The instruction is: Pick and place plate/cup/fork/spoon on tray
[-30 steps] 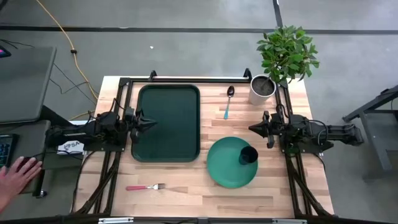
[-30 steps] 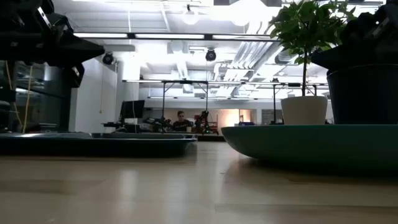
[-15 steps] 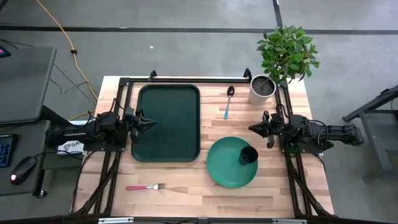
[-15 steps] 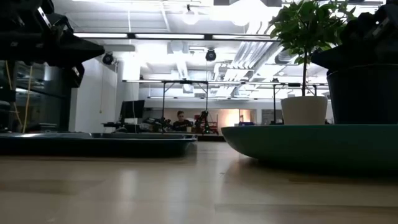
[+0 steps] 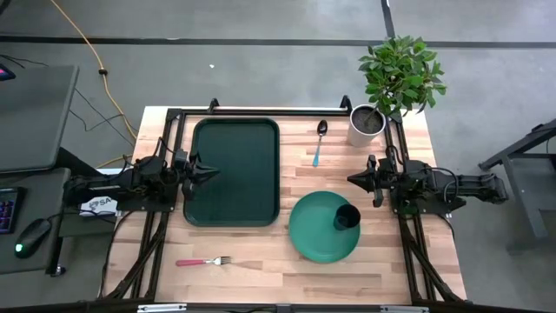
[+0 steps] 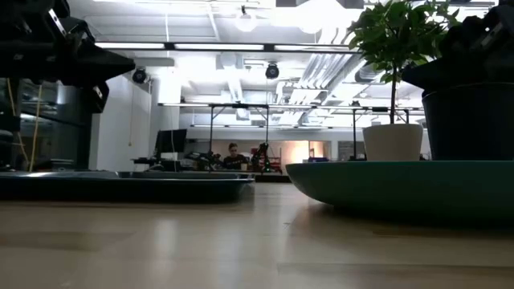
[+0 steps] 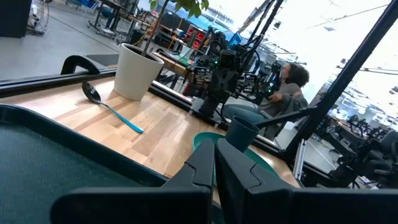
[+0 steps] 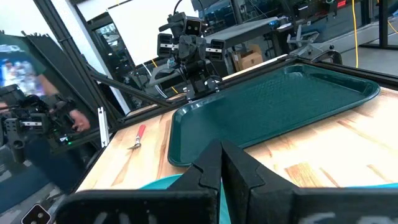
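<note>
The dark green tray (image 5: 235, 171) lies on the table's left half. The teal plate (image 5: 321, 231) lies flat near the right, and the dark cup (image 5: 347, 217) stands upright on its right part. The blue-handled spoon (image 5: 319, 142) lies near the far edge. The pink-handled fork (image 5: 202, 261) lies near the near edge. My left gripper (image 5: 214, 171) is shut above the tray's left rim. My right gripper (image 5: 351, 179) is shut beyond the plate's far side, clear of the cup.
A white pot with a plant (image 5: 367, 124) stands at the far right corner, close to the spoon. Black frame bars (image 5: 261, 111) run along the table's far edge and sides. Bare wood shows between tray and plate. A person sits beyond the table in the left wrist view (image 7: 292, 81).
A person's hand at the table's left, beside the left arm's base, has drawn away out of view. Both arms and all things on the table have kept still.
</note>
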